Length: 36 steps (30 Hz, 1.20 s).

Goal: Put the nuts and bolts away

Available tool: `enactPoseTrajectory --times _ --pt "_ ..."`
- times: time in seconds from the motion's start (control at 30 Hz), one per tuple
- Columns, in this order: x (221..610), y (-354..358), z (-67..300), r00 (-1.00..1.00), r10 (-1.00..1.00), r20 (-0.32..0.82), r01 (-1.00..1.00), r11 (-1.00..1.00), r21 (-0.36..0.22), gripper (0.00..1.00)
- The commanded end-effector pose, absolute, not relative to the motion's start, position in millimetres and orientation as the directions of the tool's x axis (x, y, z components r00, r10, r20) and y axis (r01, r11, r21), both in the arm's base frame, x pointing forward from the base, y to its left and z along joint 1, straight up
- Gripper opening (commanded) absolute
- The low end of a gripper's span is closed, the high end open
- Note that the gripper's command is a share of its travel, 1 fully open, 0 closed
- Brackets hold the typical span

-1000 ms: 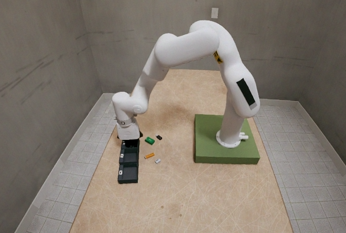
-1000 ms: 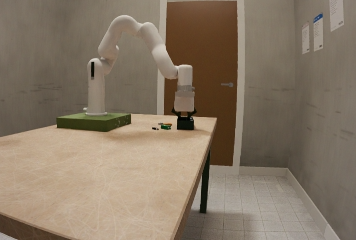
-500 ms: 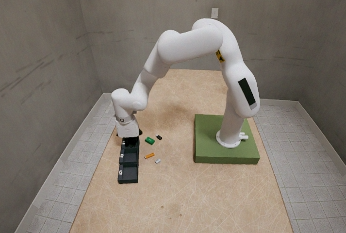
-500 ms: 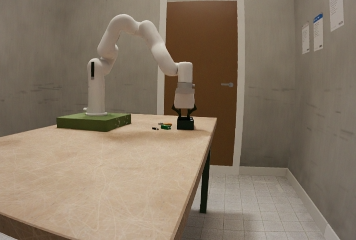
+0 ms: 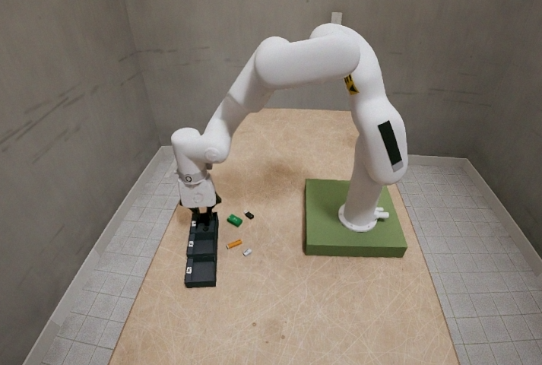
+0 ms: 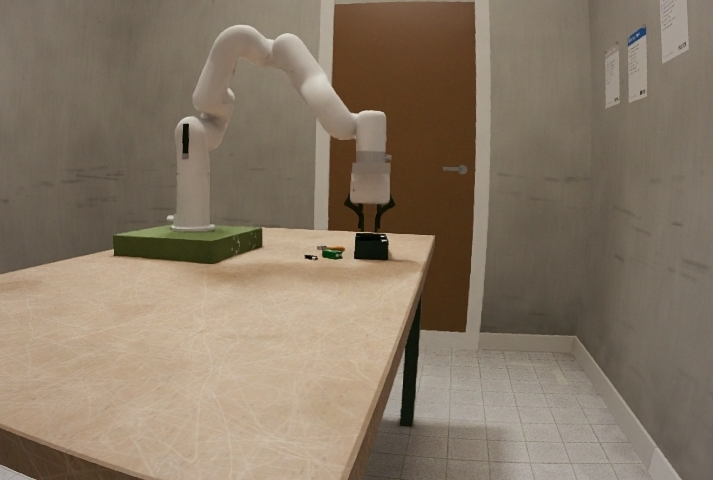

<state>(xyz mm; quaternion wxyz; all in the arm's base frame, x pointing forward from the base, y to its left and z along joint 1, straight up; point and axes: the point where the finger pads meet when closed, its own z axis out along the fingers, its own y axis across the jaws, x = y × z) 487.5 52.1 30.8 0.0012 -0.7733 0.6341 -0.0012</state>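
Three dark bins stand in a row near the table's left edge: a far bin [image 5: 201, 229], a middle bin [image 5: 202, 248] and a near bin [image 5: 201, 272]. Each has a small white label that is too small to read. My gripper [image 5: 203, 215] hangs just above the far bin, also in the exterior view [image 6: 369, 219], above the bins [image 6: 371, 246]. Its fingers are partly apart with nothing between them. On the table to the right of the bins lie a green block [image 5: 234, 220], a small black piece [image 5: 248, 214], an orange cylinder [image 5: 233, 243] and a small grey-white piece [image 5: 247, 252].
The arm's green base block [image 5: 353, 223] stands at the right of the table. The table's edge runs close beside the bins on the left. A brown door [image 6: 405, 141] is behind the table.
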Motion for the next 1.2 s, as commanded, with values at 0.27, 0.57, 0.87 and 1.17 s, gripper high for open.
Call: enactPoseTrajectory --times 0.27,0.57,0.87,1.17 --pt "487 52 47 0.196 -0.981 0.000 -0.981 -0.196 -0.003 1.00" --pt "487 52 83 0.196 -0.981 0.000 -0.981 -0.196 -0.003 1.00" --pt "487 52 111 0.196 -0.981 0.000 -0.981 -0.196 -0.003 1.00" --pt "487 52 147 0.196 -0.981 0.000 -0.981 -0.196 -0.003 1.00"
